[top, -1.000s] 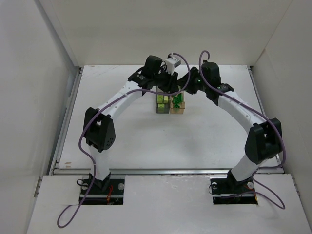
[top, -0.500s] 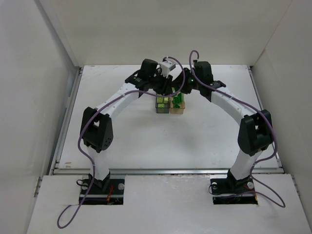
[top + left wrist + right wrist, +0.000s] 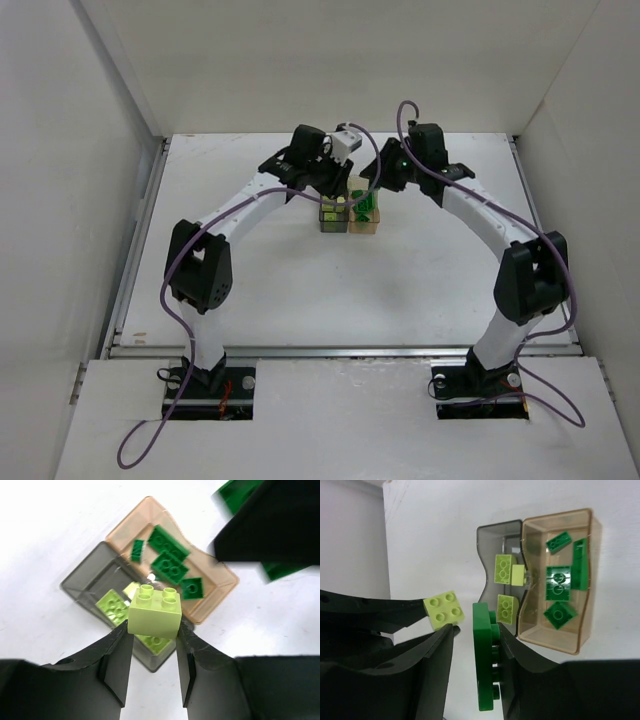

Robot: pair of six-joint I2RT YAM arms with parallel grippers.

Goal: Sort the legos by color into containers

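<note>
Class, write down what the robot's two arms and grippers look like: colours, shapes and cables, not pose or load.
Both the left arm and right arm have white tubular links joined by black joint housings. A purple cable loops along each arm. The left gripper and right gripper each have two flat, matte black fingers. A small whitish box sits near the left wrist.

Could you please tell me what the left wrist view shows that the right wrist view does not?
Only the left wrist view looks along the left gripper, jaws clamping both sides of the pale brick in front of the grey container. Only the right wrist view clearly shows the right gripper, jaws shut on a green plate held edge-on. Both show that pale brick, the amber container joined to the grey one, and four green pieces inside it.
</note>
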